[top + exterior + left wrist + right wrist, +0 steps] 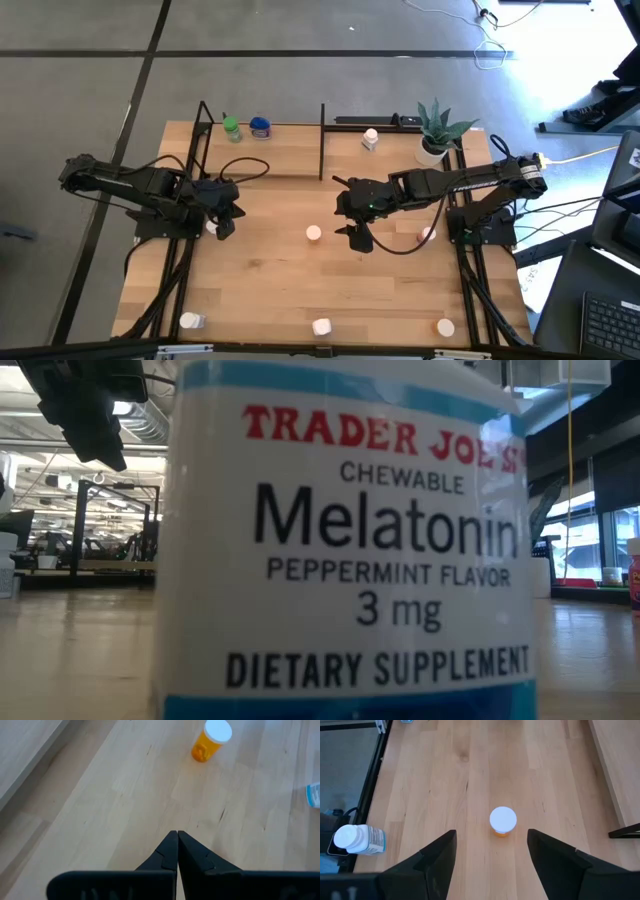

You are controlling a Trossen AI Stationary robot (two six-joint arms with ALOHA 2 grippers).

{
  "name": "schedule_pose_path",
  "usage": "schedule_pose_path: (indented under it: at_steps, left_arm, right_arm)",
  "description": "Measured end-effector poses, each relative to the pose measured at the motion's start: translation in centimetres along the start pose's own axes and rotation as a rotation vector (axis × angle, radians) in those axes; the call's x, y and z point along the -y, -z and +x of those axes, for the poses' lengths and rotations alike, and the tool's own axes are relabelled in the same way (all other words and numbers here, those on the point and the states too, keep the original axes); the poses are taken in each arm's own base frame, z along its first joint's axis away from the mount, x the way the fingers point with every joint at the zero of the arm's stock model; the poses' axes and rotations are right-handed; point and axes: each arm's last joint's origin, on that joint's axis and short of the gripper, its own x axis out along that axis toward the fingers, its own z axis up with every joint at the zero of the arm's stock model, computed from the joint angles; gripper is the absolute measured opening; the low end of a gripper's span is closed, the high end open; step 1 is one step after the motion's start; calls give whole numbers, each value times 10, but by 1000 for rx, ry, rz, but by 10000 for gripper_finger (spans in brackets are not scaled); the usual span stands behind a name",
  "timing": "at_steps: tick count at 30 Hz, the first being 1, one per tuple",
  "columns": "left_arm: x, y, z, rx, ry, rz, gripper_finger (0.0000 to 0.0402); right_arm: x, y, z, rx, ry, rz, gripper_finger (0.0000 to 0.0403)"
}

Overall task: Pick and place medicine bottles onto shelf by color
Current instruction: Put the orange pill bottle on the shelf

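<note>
Two spread fingers of right gripper (492, 855) are high above orange bottle (503, 821).

You see worktop (470, 765): pale wood, smooth, matt. Orange bottle (503, 822): translucent plastic, white cap. Right hand (491, 855) fingers (437, 855): matt black plastic.

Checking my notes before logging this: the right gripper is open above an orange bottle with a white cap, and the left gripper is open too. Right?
Not quite. The left gripper is shut, its fingers pressed together in the left wrist view. The right gripper is open above the orange bottle, as you said.
</note>
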Motion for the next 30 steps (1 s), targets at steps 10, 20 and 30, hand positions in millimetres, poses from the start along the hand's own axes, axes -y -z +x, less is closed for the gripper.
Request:
schedule_pose_path:
  at_steps: [10,20,30]
  left_arm:
    - [0,0,0,0,-1,7,0]
    - [0,0,0,0,-1,6,0]
    - [0,0,0,0,-1,6,0]
  right_arm:
    - [0,0,0,-3,-1,4,245]
    - [0,-1,0,7,-3,6,245]
    - [-1,-5,-1,52,-12,23,245]
